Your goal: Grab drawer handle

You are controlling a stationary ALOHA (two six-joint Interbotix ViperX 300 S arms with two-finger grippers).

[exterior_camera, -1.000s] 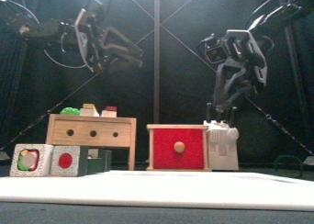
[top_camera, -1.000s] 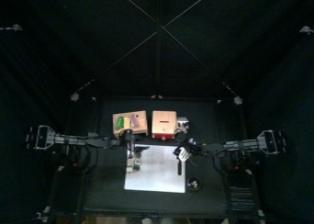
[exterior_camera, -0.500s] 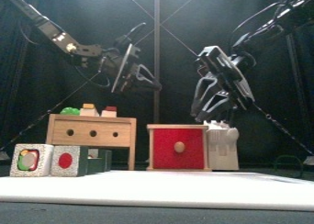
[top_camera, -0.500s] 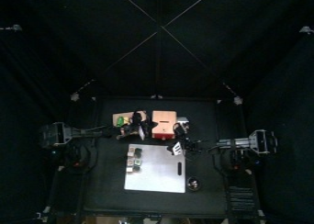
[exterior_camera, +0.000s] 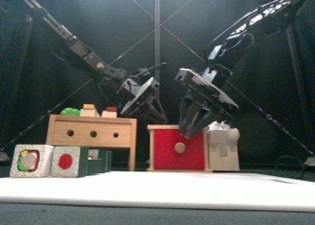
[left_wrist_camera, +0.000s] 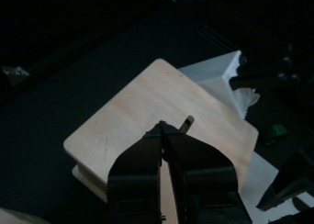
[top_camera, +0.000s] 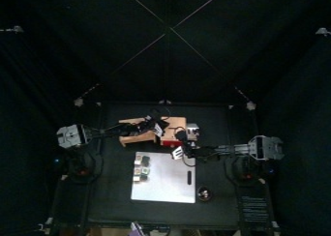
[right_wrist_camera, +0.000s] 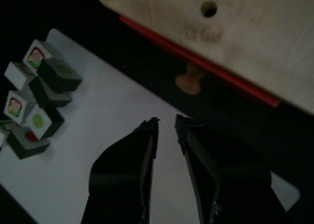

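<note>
Top view: both arms are reaching inward over the table (top_camera: 110, 216), meeting above the orange-brown box (top_camera: 173, 132); the tan box (top_camera: 135, 130) is sitting just left of it, and a white sheet (top_camera: 165, 187) is lying nearer the front.

Front view: left gripper (exterior_camera: 150, 107) is hanging over the gap between the two boxes, arm slanting down from the upper left. Right gripper (exterior_camera: 194, 127) is pointing down at the red front of the box, arm bending in from the upper right. Drawer handle (exterior_camera: 180, 148) is sticking out of that red front, just below the right fingertips and not touched.

Left wrist view: jaws are sitting nearly closed, holding nothing, above the box's wooden top (left_wrist_camera: 153, 117).

Right wrist view: jaws are standing slightly apart, empty; handle (right_wrist_camera: 188, 81) is just beyond the tips, under the red edge. Small picture blocks (right_wrist_camera: 37, 99) are lying on the sheet.
</note>
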